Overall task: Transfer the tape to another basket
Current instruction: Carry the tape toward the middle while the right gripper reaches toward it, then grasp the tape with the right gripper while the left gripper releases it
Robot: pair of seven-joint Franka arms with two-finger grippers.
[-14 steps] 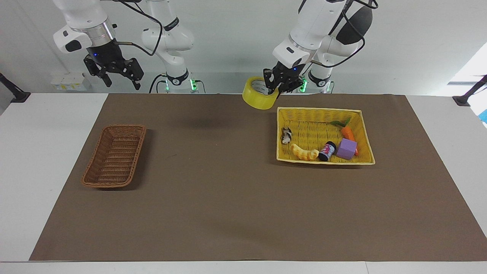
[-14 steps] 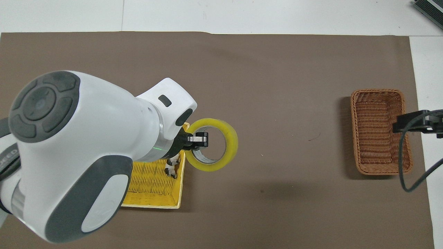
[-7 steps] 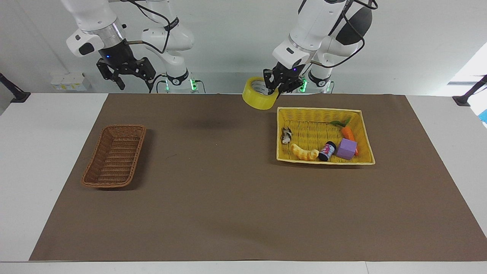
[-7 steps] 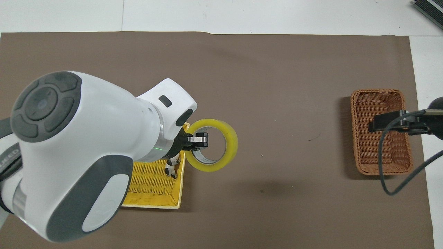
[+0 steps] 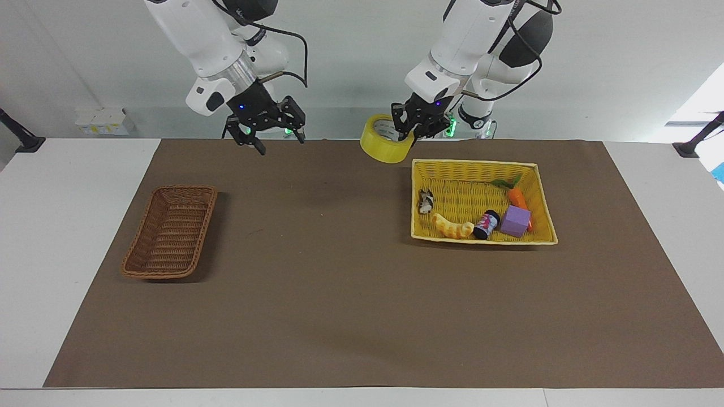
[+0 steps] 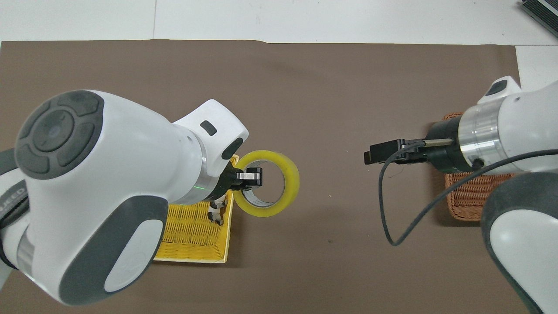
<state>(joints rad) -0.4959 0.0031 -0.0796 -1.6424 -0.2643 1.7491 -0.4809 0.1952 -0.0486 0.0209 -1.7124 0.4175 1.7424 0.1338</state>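
Note:
The tape is a yellow ring held in the air by my left gripper, which is shut on its rim. It hangs over the brown mat beside the yellow basket's corner, toward the right arm's end. In the overhead view the tape faces up, with the left gripper clamped on its edge. My right gripper is open and empty, up in the air over the mat between the tape and the brown wicker basket. In the overhead view the right gripper points toward the tape, and the arm covers most of the wicker basket.
The yellow basket holds a yellow corn-like toy, a small can, a purple block, a carrot and a small brown and white thing. The left arm hides most of the yellow basket from above.
My right arm has swung from over the right arm's end of the table toward the middle, closer to the tape. The left gripper and the tape have stayed still.

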